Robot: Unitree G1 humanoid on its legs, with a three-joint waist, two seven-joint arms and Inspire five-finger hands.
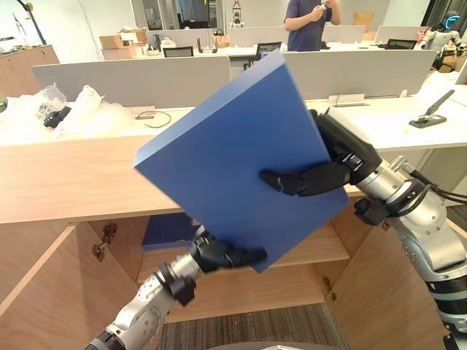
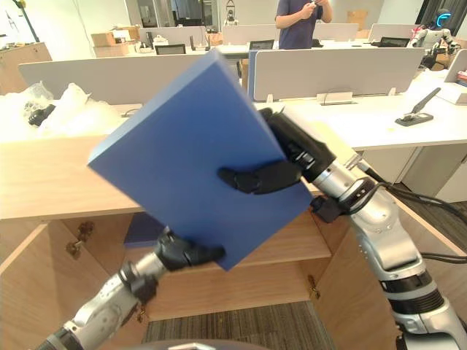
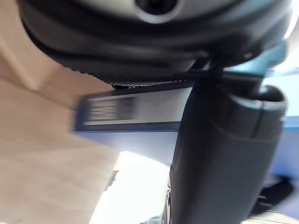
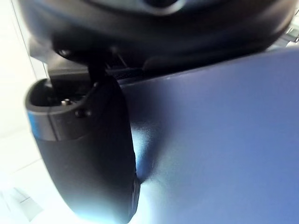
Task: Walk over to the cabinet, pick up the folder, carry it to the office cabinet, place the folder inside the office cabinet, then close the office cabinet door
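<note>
left hand (image 1: 222,255) open, right hand (image 1: 321,176) grips tilted blue folder (image 1: 226,153) over open wooden cabinet (image 1: 73,186); office desks (image 1: 379,118), person (image 1: 310,25) behind.

Left hand (image 1: 222,255) held low, right hand (image 1: 332,164) higher, both reaching forward, only the right clamped tight.

We log: folder (image 1: 226,146) plain deep blue. Cabinet (image 1: 66,182) pale wood, fine grain. Carpet (image 1: 255,328) grey-brown, striped. Dividers (image 1: 139,80) light grey. Left hand (image 1: 219,254) and right hand (image 1: 328,171) black.
</note>
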